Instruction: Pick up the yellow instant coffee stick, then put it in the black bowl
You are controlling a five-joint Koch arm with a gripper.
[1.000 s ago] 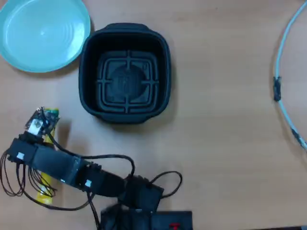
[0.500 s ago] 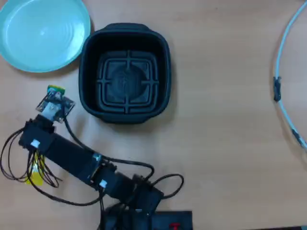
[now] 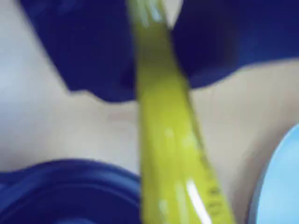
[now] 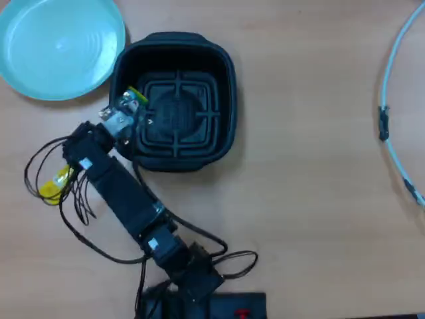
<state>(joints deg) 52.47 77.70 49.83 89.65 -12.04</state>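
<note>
- In the wrist view, blurred throughout, the stick (image 3: 163, 121) ran from the top edge down to the bottom edge as a long yellow band, clamped between the two dark jaws of the gripper (image 3: 152, 51) near the top.
- Below the stick in that view lay the dark curved rim of the bowl (image 3: 65, 186) at lower left, and the pale blue edge of the plate (image 3: 280, 186) at lower right, with bare table (image 3: 93, 130) between.
- In the overhead view the arm (image 4: 126, 196) reached from the base at the bottom edge up and to the left, black wires looping beside it.
- The gripper (image 4: 126, 109) sat just left of the bowl's rim, holding the stick (image 4: 54, 183), whose yellow tail stuck out lower left of the wrist over the table, while its green-tipped end showed just inside the rim.
- The bowl (image 4: 222, 86) stood upright on the table (image 4: 305, 166), its ribbed floor bare.
- The plate (image 4: 60, 46) lay at upper left, just beside the bowl; whether they touched could not be told.
- A pale cable (image 4: 392, 100) curved along the right edge, well apart.
</note>
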